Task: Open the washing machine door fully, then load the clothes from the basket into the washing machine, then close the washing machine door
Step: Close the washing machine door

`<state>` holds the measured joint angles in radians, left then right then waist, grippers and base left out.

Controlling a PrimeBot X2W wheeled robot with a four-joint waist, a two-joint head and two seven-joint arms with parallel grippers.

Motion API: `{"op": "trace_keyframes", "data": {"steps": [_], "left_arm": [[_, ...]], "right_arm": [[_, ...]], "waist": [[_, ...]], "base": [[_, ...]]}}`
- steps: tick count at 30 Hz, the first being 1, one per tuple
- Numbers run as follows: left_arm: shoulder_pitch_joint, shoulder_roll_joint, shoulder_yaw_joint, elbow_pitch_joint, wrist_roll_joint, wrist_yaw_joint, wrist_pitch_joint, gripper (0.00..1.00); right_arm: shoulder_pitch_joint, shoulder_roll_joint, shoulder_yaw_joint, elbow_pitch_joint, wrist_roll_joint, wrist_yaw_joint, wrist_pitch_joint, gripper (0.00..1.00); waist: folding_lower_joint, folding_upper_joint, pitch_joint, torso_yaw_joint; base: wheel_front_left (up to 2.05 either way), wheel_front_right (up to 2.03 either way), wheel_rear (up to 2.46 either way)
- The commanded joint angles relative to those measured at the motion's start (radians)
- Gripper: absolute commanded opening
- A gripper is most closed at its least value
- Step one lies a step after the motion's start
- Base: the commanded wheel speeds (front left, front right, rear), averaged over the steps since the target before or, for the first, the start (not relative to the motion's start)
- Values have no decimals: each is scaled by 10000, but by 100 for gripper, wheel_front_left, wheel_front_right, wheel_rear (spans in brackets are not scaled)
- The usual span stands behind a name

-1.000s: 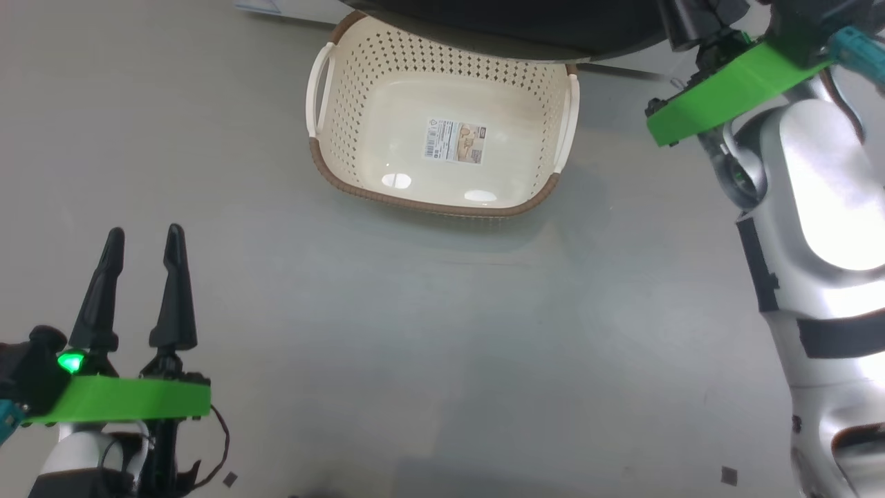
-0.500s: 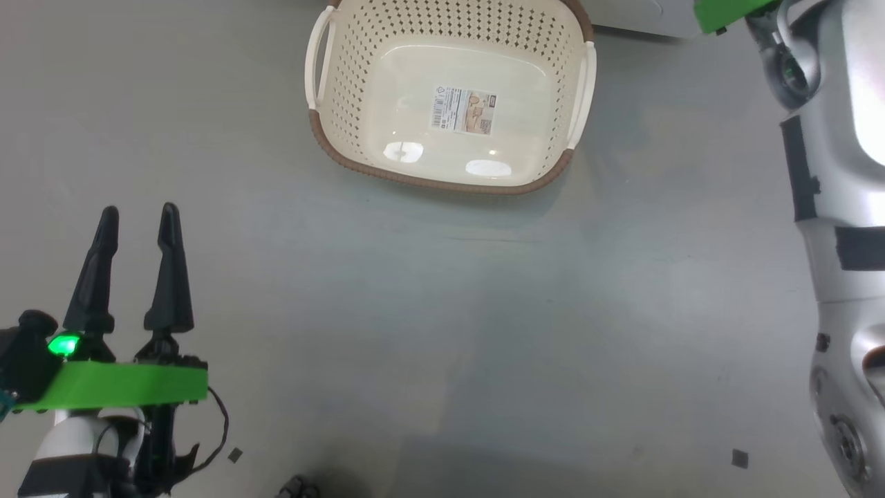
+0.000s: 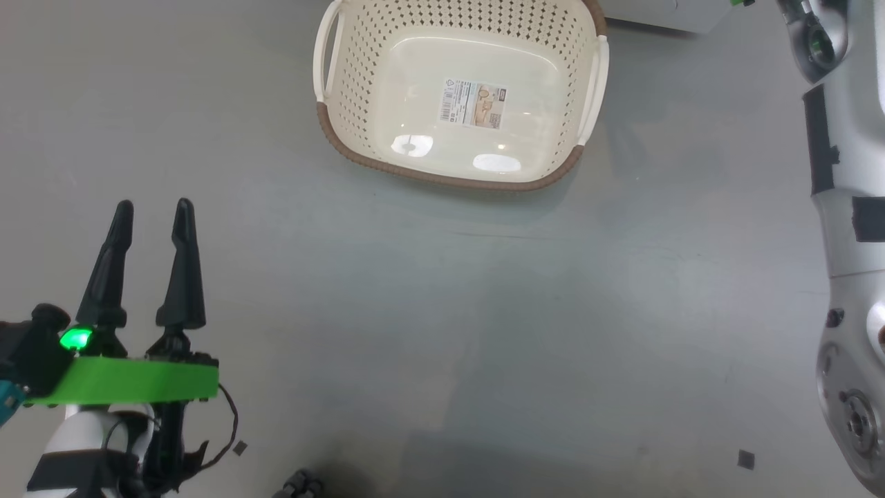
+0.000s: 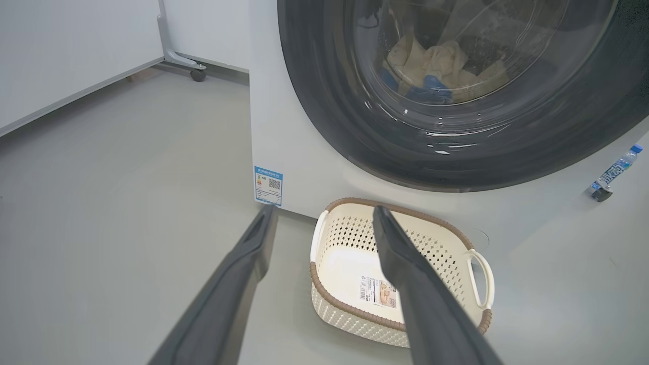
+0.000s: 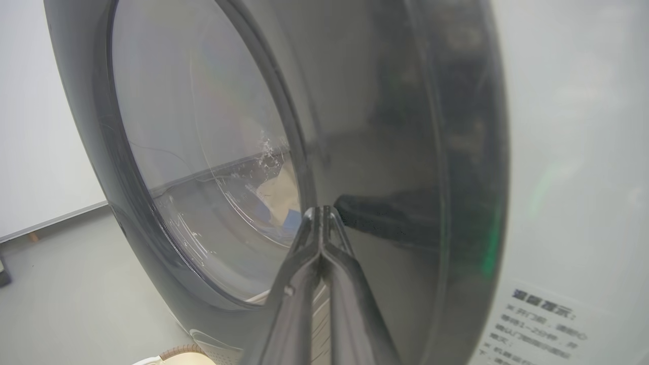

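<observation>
Left claw (image 3: 153, 206): standing wide, cream perforated plastic basket (image 4: 350, 235) lying ahead.
Right claw (image 5: 322, 210): squeezing tight beside glossy black round door (image 5: 405, 152).

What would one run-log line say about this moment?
basket: empty | clothes: inside washing machine | washing machine door: looks closed | left gripper: open, empty | right gripper: shut, tips near door rim

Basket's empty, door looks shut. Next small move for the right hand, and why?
Probably a short press of the shut right hand into the rim of the washing machine door, to seat the latch. The basket is empty, the clothes lie behind the glass, and the door sits against the washing machine front; latching cannot be told.
</observation>
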<state>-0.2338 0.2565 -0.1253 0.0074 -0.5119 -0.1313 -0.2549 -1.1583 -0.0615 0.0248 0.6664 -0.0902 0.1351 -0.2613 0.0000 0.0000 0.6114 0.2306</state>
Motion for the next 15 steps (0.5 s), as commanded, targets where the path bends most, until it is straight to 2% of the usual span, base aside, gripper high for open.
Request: {"op": "trace_keyframes", "data": {"steps": [1, 7, 15], "left_arm": [[-134, 381, 387, -240, -37, 6, -69, 100], [-91, 398, 482, -211, -3, 6, -69, 100], [129, 408, 617, -320, 167, 6, -69, 100]], "right_arm": [[-454, 113, -167, -213, -73, -44, -5, 0], [-152, 113, 178, -317, 77, -44, -5, 0], [1185, 113, 765, -994, 791, -44, -5, 0]], "waist": [[0, 0, -33, -7], [0, 0, -279, -152], [0, 0, -933, -518]], "base": [[0, 0, 0], [0, 0, 0], [0, 0, 0]]}}
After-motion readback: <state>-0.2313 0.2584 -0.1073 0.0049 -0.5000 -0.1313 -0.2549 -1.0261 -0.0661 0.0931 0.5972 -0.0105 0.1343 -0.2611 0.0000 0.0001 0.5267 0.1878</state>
